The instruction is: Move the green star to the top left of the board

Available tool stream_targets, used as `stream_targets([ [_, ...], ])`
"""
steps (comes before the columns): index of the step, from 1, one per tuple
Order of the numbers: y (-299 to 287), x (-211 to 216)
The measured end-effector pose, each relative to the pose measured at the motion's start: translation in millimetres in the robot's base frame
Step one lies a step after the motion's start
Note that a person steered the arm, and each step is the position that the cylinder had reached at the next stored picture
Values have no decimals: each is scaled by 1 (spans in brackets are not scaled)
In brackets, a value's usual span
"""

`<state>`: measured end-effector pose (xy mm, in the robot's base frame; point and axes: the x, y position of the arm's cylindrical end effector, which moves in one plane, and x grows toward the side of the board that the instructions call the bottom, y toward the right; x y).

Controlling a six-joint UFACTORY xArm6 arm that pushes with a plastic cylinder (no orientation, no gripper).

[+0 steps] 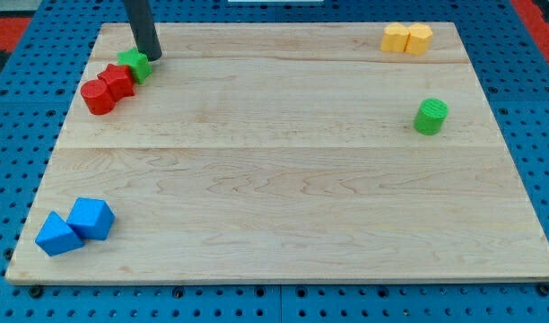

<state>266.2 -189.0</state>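
1. Nearest you, at the view's bottom left: 2 blue blocks [75, 226], 1 cube and 1 triangle, touching each other, far below my tip and a bit to its left, close to the board's [283, 206] front-left corner.
2. Mid-depth on the view's right: green cylinder [430, 117], upright, alone, well apart from my tip, far to its right and somewhat lower in the view.
3. Now the top-left area: 2 red blocks [108, 88], 1 round-ish and 1 more angular (exact shape hard to tell), touching each other, below-left of my tip.
4. Green star [135, 64] – the task's block – sits just left of my tip and slightly below it, touching the upper red block on its lower-left side. It's near the board's top-left corner, not right in it.
5. My tip [153, 56] – a plain rod, so no jaws to spread or pinch; it holds nothing. It rests on the board by the star's right edge; can't tell if it touches.
6. Farthest, top right: 2 yellow blocks [407, 39], side by side & touching, far to the right of my tip, at approx. the same depth.
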Motion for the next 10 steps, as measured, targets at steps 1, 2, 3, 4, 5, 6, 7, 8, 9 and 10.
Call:
stream_targets([
  [1,45,5],
  [2,60,42],
  [3,37,53],
  [4,17,42],
  [5,1,9],
  [6,-6,-3],
  [7,-2,25],
  [8,-17,47],
  [9,-18,66],
  [10,-30,70],
])
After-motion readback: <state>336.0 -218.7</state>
